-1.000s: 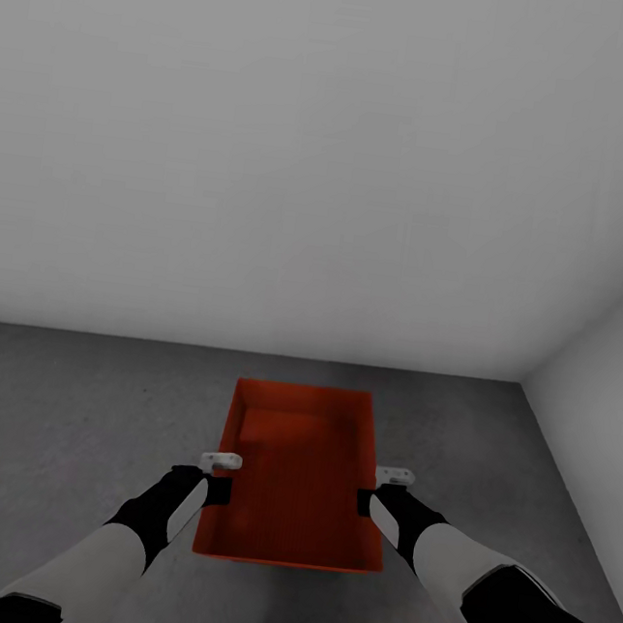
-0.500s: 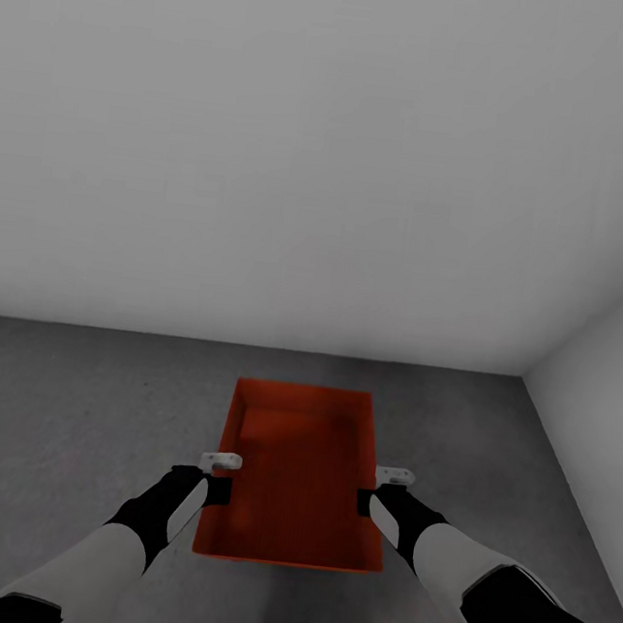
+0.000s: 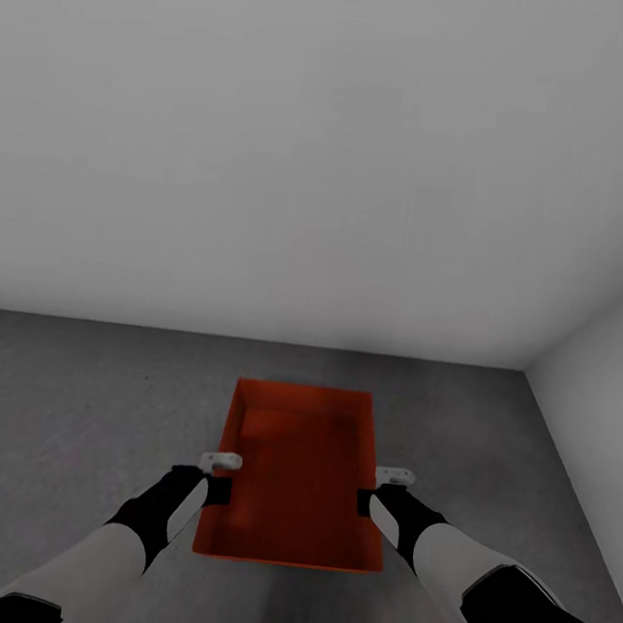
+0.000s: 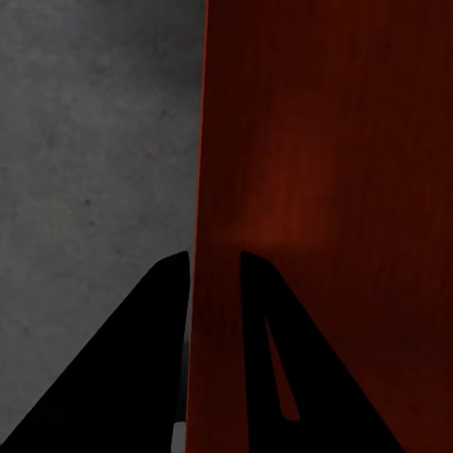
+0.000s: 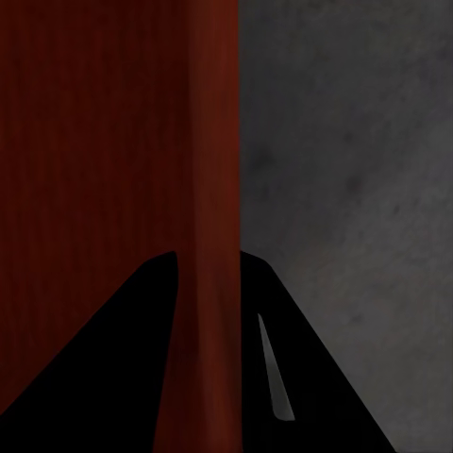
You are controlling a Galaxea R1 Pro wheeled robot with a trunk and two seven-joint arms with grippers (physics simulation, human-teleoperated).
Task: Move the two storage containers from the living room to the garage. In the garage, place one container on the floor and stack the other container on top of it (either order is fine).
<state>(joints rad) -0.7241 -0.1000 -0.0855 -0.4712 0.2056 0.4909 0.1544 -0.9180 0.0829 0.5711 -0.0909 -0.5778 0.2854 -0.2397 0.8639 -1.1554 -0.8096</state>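
Observation:
One red-orange storage container [image 3: 296,475] hangs level between my arms above the dark grey concrete floor [image 3: 64,418] of the garage. My left gripper [image 3: 221,489] is shut on its left wall and my right gripper [image 3: 366,501] on its right wall. The left wrist view has the left gripper [image 4: 215,257] with one dark finger on each side of the thin red wall [image 4: 330,189], floor [image 4: 94,142] beside it. Through the right wrist camera the right gripper [image 5: 208,255] pinches the opposite wall [image 5: 94,142] the same way. The container looks empty inside.
A plain pale grey wall [image 3: 273,151] stands straight ahead, and a second wall [image 3: 604,386] meets it at a corner on the right. Bare concrete spreads to the left and in front of the held container.
The line where floor meets wall sits a little higher in the picture, so the camera has shifted. The container and both grippers hold the same pose relative to me.

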